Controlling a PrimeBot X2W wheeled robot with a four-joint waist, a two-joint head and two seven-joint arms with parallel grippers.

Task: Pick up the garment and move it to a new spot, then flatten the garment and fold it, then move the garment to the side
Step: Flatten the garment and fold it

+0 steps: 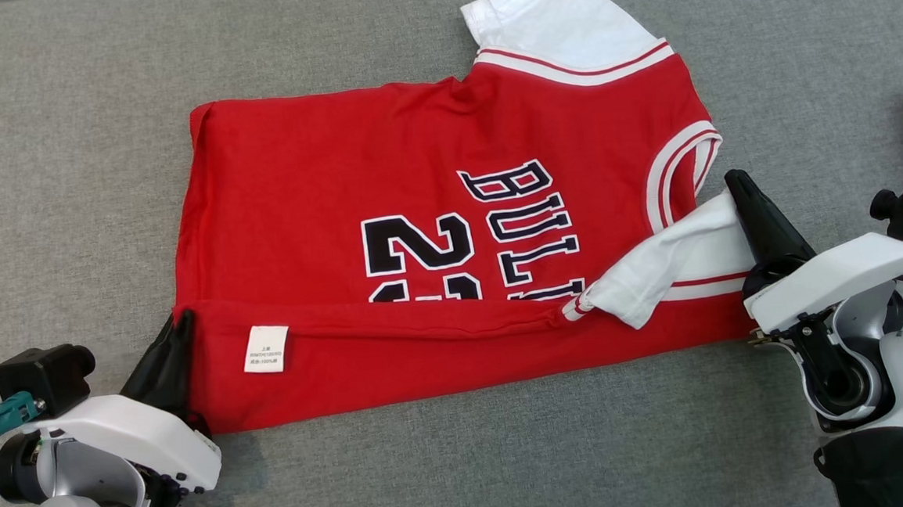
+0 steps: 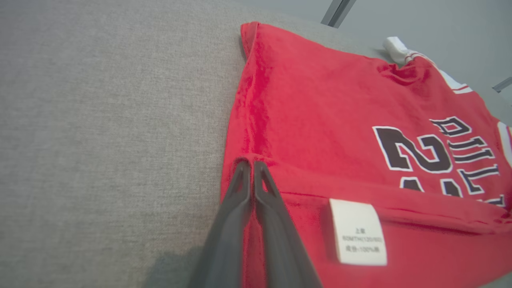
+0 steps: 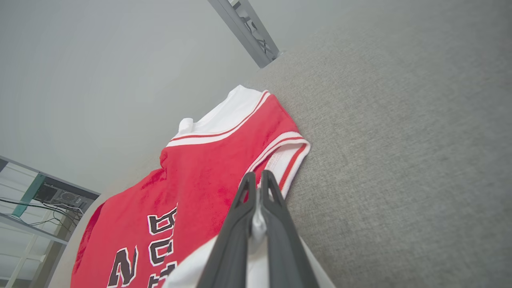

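The red cotton basketball shirt [image 1: 419, 232], white-sleeved with black lettering, lies sideways across the grey woven fabric surface [image 1: 61, 152], hem towards the robot's left and collar towards its right. Its near long edge is turned up over the front in a narrow band, inside out, so the small white care label [image 1: 266, 349] shows. That looks to me like the first lengthwise fold under way. The left gripper [image 1: 180, 323] is pinched together on the hem corner of that band. The right gripper [image 1: 739, 185] is clamped on the near white sleeve [image 1: 672, 263], with white cloth showing between its fingers. I'd say a grip at both ends is there to pull the turned edge taut and straight so it can be laid down where it is. The far white sleeve [image 1: 555, 20] lies flat and untouched.
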